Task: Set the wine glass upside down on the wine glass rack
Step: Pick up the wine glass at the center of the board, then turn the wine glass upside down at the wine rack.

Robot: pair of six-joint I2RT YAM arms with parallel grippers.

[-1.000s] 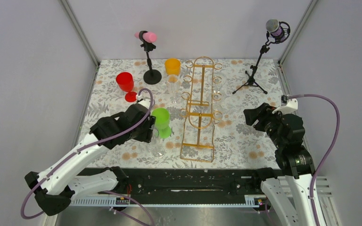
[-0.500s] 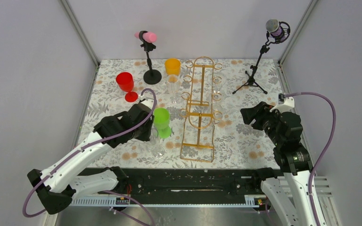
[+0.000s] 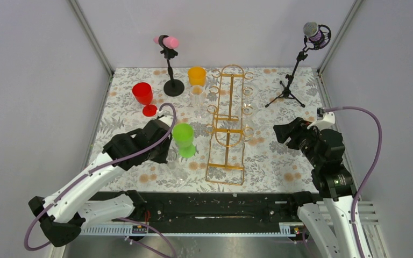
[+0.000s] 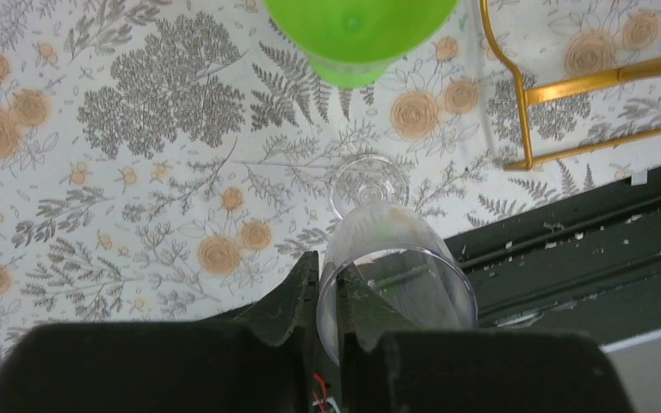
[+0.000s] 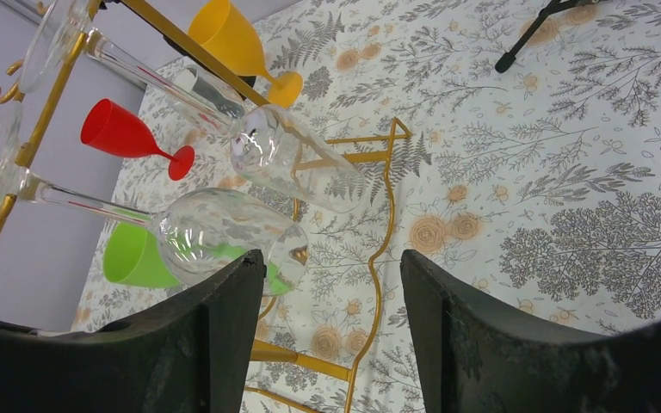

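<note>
A clear wine glass (image 4: 396, 249) is in the left wrist view with its rim nearest the camera and its round foot (image 4: 368, 181) toward the flowered tablecloth. My left gripper (image 4: 329, 268) is shut on its rim, one finger inside the bowl and one outside. In the top view that gripper (image 3: 168, 153) sits just left of a green glass (image 3: 183, 137). The gold wire wine glass rack (image 3: 227, 123) stands mid-table, with clear glasses (image 5: 284, 155) hanging on its right side. My right gripper (image 5: 331, 284) is open and empty, right of the rack.
A red glass (image 3: 143, 95), an orange glass (image 3: 197, 76) and another clear glass (image 3: 197, 99) stand at the back left. A pink-headed stand (image 3: 169, 64) and a microphone tripod (image 3: 296, 70) stand at the back. The black rail (image 4: 585, 249) runs along the near table edge.
My left gripper's jaws have closed on the clear glass's rim. The right arm has shifted slightly left and its jaws stay open.
</note>
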